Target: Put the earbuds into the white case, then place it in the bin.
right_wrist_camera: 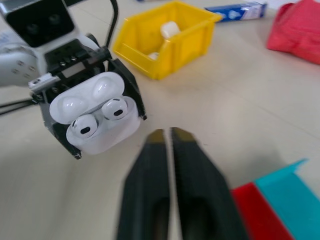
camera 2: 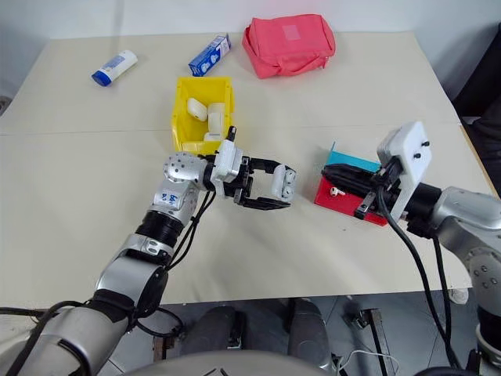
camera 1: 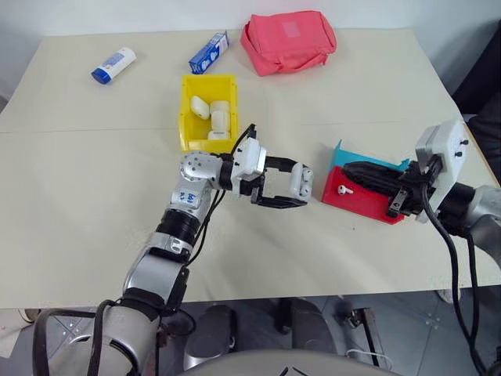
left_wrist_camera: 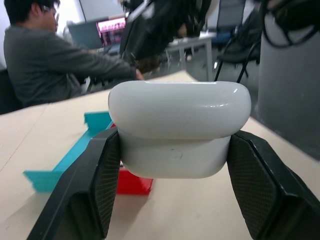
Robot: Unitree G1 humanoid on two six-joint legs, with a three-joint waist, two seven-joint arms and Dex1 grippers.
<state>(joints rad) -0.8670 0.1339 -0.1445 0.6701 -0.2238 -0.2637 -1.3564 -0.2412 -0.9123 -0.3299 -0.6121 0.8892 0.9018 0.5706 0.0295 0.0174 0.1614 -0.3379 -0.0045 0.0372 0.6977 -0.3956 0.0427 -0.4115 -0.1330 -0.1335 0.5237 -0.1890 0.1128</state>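
A glossy white plastic case (right_wrist_camera: 95, 112) shows two smooth, shiny earbuds (right_wrist_camera: 100, 117) seated under its open lid, gripped between matt black fingers (left_wrist_camera: 87, 190) with finely textured pads. Farther back, the yellow bin (camera 1: 188, 117) has the even sheen of moulded plastic. At the far edge lies a soft red cloth pouch (camera 1: 288, 39), beside a blue printed cardboard box (camera 1: 209, 52). The red tray (camera 1: 360, 202) to the right looks like smooth plastic. The tabletop (camera 1: 94, 180) is matt beige.
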